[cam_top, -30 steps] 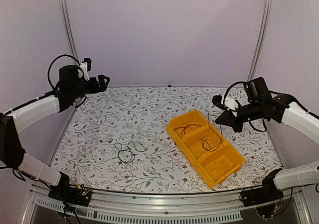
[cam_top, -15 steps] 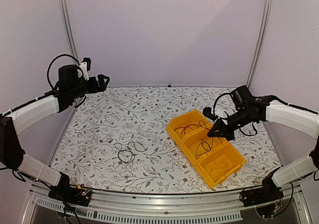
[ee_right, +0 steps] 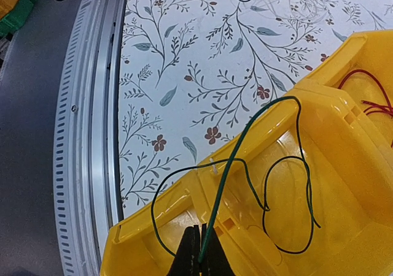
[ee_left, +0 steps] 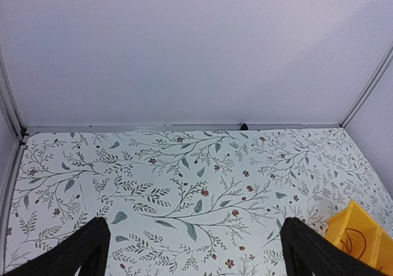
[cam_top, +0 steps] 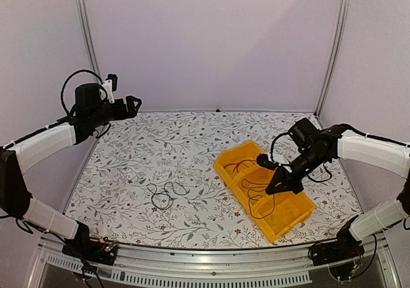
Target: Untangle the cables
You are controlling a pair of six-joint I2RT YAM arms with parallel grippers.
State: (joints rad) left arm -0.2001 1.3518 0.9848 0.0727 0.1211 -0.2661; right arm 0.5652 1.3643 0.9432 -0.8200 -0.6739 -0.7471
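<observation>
Progress: red cable sits in the bin, right gripper pinches a dark cable over it. Left gripper gapes; one tangle lies unsorted on the bench.

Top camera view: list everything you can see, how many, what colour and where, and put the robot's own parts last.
Table: one, white with a leafy flower print, under everything.
Bin: one, yellow, three compartments, on the table right of centre.
Red cable: one, red, in the bin's far compartment.
Green cable: one, dark green, looped in and over the bin's middle compartment.
Another green cable: one, dark green, loose loops on the table left of the bin.
Left gripper: one, black, open and empty, raised near the table's far left corner.
Right gripper: one, black, shut on the green cable above the bin.
</observation>
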